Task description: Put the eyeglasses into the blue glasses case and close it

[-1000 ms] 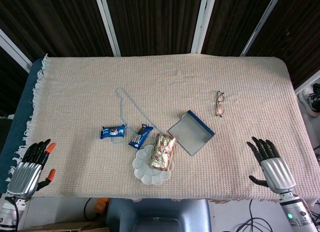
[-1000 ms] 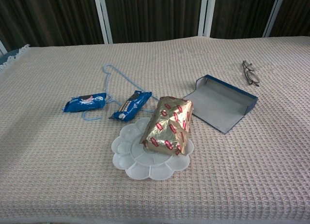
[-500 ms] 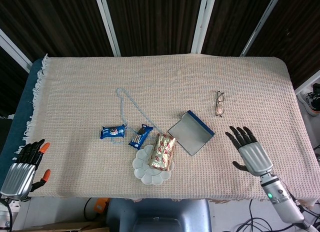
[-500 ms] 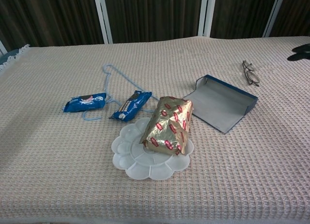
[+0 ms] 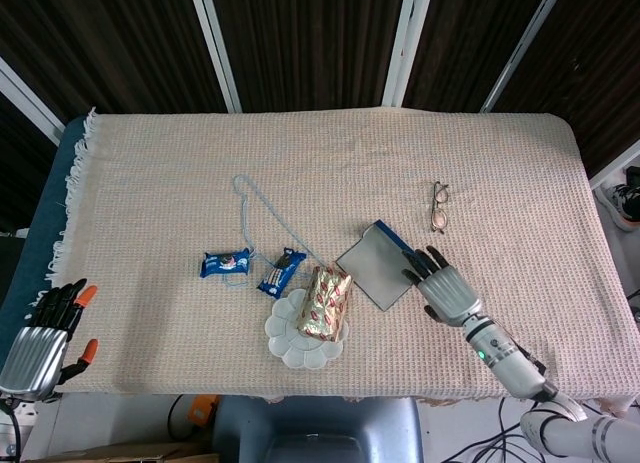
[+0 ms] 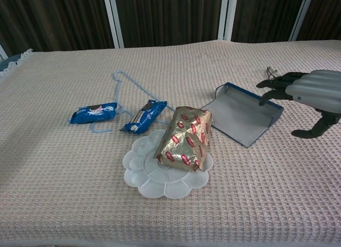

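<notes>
Since 1 second ago, our right hand (image 5: 443,290) has swung in from the table's near right edge and now hovers by the case (image 5: 380,264), fingers spread, holding nothing. Far to its left, our left hand (image 5: 45,332) waits off the table corner, fingers apart, empty. Between them lie 2 blue snack packs (image 5: 226,262), 1 hanger (image 5: 262,212), 1 white plate (image 5: 282,338) bearing 1 gold packet (image 5: 327,302). Just beyond the right hand's fingertips lies 1 pair of glasses (image 5: 438,206), outside the open case. We judge we are reaching; next comes grasping the case.
</notes>
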{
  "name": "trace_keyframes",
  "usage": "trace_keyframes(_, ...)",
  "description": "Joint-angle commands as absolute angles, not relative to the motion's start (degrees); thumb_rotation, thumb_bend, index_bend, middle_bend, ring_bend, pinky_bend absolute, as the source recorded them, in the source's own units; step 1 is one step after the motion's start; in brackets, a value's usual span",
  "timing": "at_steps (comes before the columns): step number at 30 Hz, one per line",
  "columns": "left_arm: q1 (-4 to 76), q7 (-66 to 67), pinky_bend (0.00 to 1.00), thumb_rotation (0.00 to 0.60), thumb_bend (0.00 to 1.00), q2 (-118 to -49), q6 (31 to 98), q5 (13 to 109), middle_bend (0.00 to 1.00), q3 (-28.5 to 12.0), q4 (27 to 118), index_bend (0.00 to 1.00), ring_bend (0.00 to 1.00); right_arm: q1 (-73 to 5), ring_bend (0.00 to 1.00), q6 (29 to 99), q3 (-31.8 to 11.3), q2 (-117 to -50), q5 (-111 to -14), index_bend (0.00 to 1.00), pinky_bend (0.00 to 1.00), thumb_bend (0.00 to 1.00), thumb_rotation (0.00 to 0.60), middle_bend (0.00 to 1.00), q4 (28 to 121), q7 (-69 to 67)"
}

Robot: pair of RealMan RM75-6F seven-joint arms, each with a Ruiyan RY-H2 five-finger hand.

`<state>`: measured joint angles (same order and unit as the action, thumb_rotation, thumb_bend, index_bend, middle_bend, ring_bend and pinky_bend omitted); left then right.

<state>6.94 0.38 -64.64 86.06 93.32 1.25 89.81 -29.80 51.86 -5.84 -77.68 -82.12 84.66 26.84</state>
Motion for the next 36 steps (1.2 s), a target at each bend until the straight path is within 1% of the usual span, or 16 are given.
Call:
trace_keyframes(1,6.93,0.31,0.07,0.6,0.39,-64.62,86.05,93.33,0.0,1.25,89.77,0.0,0.0,-30.7,0.0,50.81,-5.6,-78.6,-80.85,0.33,0.0,0.44,0.6,0.0,84.11,28.85)
trace_keyframes(13,7.22,0.89,0.08,0.6,0.39,-64.81,85.19,93.12,0.0,1.24,89.87,0.0,0.0,-31.51,0.0,50.39,-3.61,-78.88,-79.14,0.34,0.0,0.44,0.6,0.0,82.87,28.57)
trace_keyframes(26,7.52,1.58,0.07,0.6,0.39,-65.14,84.39,92.65,0.0,1.11,89.87,0.0,0.0,-30.84,0.0,51.54,-0.75,-77.57,-79.88,0.34,0.0,0.44,0.6,0.0,80.5,26.93)
trace_keyframes(32,7.72,2.65,0.07,0.6,0.39,-65.52,83.86,92.43,0.0,1.09,90.04,0.0,0.0,-31.2,0.0,50.65,-0.94,-77.71,-78.66,0.34,0.0,0.44,0.6,0.0,77.19,25.05)
trace_keyframes(36,7.9,3.37,0.07,0.6,0.39,-65.76,83.36,92.01,0.0,0.97,90.16,0.0,0.0,-32.47,0.0,48.43,-1.72,-78.78,-76.72,0.34,0.0,0.44,0.6,0.0,73.73,24.95)
